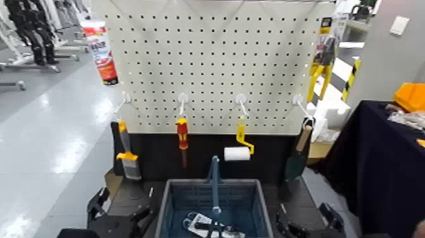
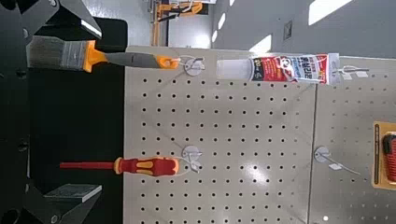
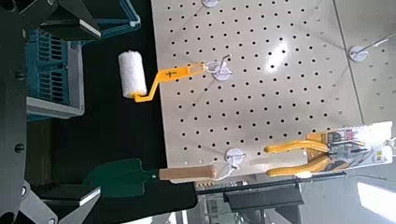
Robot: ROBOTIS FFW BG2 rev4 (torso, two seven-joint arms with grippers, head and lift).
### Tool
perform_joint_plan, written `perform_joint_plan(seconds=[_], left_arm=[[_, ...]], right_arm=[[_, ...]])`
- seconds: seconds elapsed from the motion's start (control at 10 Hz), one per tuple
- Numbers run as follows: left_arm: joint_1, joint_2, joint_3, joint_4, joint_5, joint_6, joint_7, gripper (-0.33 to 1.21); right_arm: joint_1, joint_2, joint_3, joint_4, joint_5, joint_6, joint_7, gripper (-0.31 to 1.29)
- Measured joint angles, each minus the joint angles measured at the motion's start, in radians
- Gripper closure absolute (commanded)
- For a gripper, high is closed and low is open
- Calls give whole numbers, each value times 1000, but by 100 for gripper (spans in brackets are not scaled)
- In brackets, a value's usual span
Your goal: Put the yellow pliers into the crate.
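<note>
The yellow pliers (image 1: 318,73) hang on their black-and-yellow card at the upper right edge of the white pegboard; in the right wrist view the pliers (image 3: 304,157) show their two yellow handles against the board. The blue-grey crate (image 1: 248,196) stands low in the middle, below the board, with its hoop handle upright. My right gripper (image 1: 310,226) sits low beside the crate's right side, far below the pliers. In its own view the right gripper (image 3: 79,112) is open, holding nothing. The left gripper (image 1: 120,220) rests low at the crate's left, and the left gripper (image 2: 70,107) is also open and holds nothing.
Hanging on pegboard (image 1: 215,57) hooks from left to right are a brush (image 1: 128,158), a red-and-yellow screwdriver (image 1: 182,136), a paint roller (image 1: 239,150) and a green trowel (image 1: 297,158). A tube (image 1: 102,54) hangs upper left. Several packaged items (image 1: 209,226) lie in the crate. A dark-draped table (image 1: 379,164) stands at right.
</note>
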Motion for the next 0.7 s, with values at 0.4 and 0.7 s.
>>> perform_joint_plan(seconds=[0.4,0.7], left_arm=[[-5,-5,2,0,0,6,-8,15],[-11,-5,2,0,0,11,-16,15]], right_arm=[[-76,-5,-105,-24,-4,69,139,15],[-155,2,-179,-34,-6,124,253,15]])
